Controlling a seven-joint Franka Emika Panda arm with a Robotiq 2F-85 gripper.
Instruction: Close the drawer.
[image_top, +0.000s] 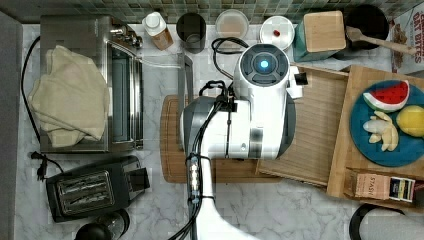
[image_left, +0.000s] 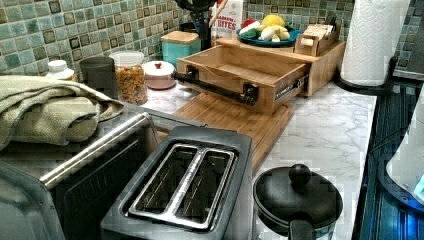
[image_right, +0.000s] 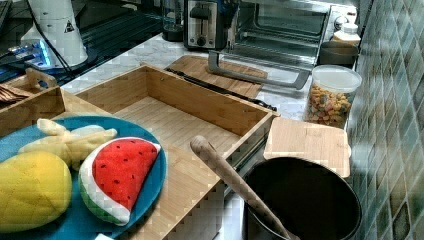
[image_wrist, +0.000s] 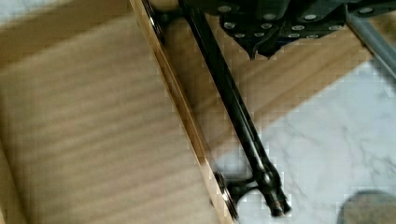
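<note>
The drawer (image_top: 320, 125) is a wide, shallow light-wood tray, pulled well out of the pale wooden box (image_top: 345, 165). Its striped bottom panel is bare in the left view (image_left: 250, 70), the right view (image_right: 170, 122) and the wrist view (image_wrist: 93, 130). A black bar handle (image_left: 215, 86) runs along the drawer's front and appears in the wrist view (image_wrist: 233, 107). The white arm (image_top: 250, 115) hangs over the drawer's front half in the top view. My gripper (image_wrist: 266, 28) is the dark shape at the wrist view's edge, above the handle's end, with a gap to the bar.
A darker cutting board (image_top: 172, 150) lies under the drawer front. A toaster oven (image_top: 90, 80) with its door down (image_right: 260, 75) and a toaster (image_top: 95, 187) stand beyond it. A plate of toy fruit (image_top: 385, 125) sits on the box. A black pot (image_left: 297, 200) is nearby.
</note>
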